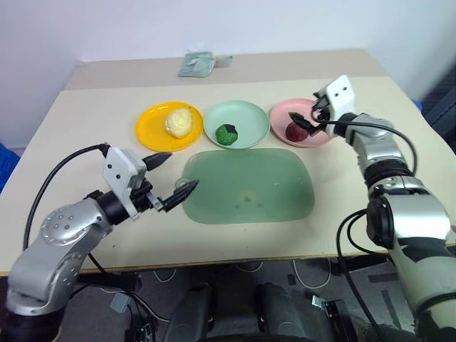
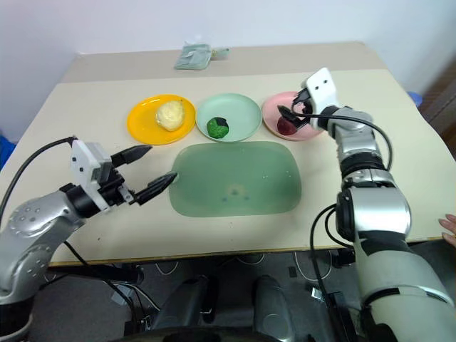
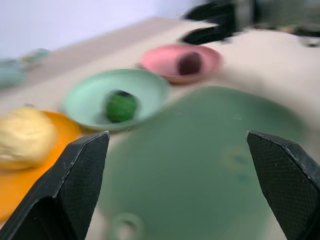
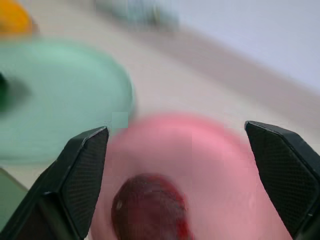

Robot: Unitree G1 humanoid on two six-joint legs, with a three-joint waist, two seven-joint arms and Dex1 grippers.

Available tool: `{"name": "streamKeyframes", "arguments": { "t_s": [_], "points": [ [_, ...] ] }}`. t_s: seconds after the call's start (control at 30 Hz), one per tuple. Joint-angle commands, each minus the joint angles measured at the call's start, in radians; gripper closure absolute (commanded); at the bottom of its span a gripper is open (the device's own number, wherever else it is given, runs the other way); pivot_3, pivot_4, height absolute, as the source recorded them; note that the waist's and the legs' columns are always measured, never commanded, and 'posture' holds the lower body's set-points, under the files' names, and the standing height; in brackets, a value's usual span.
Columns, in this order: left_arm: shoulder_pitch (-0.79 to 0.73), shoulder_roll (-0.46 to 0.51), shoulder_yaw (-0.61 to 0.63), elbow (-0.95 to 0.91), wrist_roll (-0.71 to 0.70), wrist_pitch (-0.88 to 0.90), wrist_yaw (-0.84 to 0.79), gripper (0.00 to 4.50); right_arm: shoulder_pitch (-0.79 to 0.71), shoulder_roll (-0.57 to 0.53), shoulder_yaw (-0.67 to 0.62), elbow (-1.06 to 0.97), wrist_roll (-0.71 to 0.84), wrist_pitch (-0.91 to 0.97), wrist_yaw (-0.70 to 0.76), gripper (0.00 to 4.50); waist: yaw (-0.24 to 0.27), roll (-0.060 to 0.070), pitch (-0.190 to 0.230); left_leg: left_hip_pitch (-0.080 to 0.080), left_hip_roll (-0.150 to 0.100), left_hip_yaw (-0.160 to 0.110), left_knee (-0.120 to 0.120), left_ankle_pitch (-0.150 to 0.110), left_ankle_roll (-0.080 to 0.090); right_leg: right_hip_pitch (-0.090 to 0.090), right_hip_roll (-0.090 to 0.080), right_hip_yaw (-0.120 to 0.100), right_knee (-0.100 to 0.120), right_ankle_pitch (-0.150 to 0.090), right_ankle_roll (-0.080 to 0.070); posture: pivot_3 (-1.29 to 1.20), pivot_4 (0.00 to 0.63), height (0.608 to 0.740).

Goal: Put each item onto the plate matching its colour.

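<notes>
We judge the sorting all but done, so the risk from here lies in the withdrawal; the right gripper (image 1: pixel 311 118) hovers just over the dark red ball (image 1: pixel 294 132), which lies in the pink plate (image 1: pixel 281 112), and if that arm pulls back low a finger could clip the ball or catch the plate's rim and roll the ball out onto the tabletop (image 1: pixel 92 114); the plates are light and shallow, so a nudge could also slide the pink one against the mint green plate (image 1: pixel 246 114) beside it. The left gripper (image 1: pixel 171 177) hangs near the edge of the green mat (image 1: pixel 271 185), and a careless sweep forward could drag the mat into the plates.

Both pairs of jaws stand wide open and hold nothing; the right ones straddle the air above the red ball without touching it; the left ones touch nothing. The pale yellow item (image 1: pixel 179 121) sits on the yellow-orange plate (image 1: pixel 151 128); the dark green ball (image 1: pixel 227 134) rests on the mint green plate.
</notes>
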Motion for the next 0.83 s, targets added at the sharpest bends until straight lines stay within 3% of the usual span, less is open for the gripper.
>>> {"name": "streamKeyframes", "arguments": {
  "t_s": [0.03,0.17,0.37,0.53,0.83],
  "points": [
    [-0.002,-0.012,-0.007,0.055,0.043,-0.076,-0.036,0.0,0.246,-0.043,-0.029,-0.425,0.122,0.144,0.108,0.06,0.004,-0.001,-0.001,0.0,0.0,0.0,-0.001,0.0,0.0,0.0,0.0,0.0,0.0,0.0,0.0,0.0,0.15,0.74],
    [0.021,0.014,0.016,0.108,0.013,-0.083,-0.129,0.0,0.637,-0.129,-0.121,-0.984,0.247,0.412,0.092,0.06,0.019,0.002,0.001,-0.001,0.0,-0.001,-0.003,-0.001,0.001,-0.002,-0.003,0.001,0.0,0.0,-0.001,0.0,0.15,0.74],
    [0.079,0.025,0.064,0.11,-0.016,-0.083,-0.182,0.0,0.998,-0.225,-0.334,-1.297,0.371,0.596,0.086,0.06,0.019,0.002,0.001,0.002,0.001,0.0,-0.002,0.0,0.001,0.001,-0.003,0.002,0.0,-0.002,-0.004,0.0,0.15,0.74],
    [0.139,0.03,0.058,0.099,0.011,-0.112,-0.218,0.0,1.088,-0.237,-0.416,-1.34,0.442,0.632,0.098,0.06,0.023,0.001,0.0,0.002,0.001,0.0,-0.002,0.0,0.001,0.001,-0.003,0.002,-0.001,-0.003,-0.006,0.0,0.15,0.74],
    [0.15,0.041,0.044,0.094,0.014,-0.088,-0.23,0.0,1.089,-0.239,-0.414,-1.308,0.458,0.618,0.089,0.06,0.029,0.001,0.0,0.002,0.001,0.0,-0.001,0.0,0.001,0.002,-0.004,0.001,-0.001,-0.004,-0.006,0.0,0.15,0.74]
  ]
}}
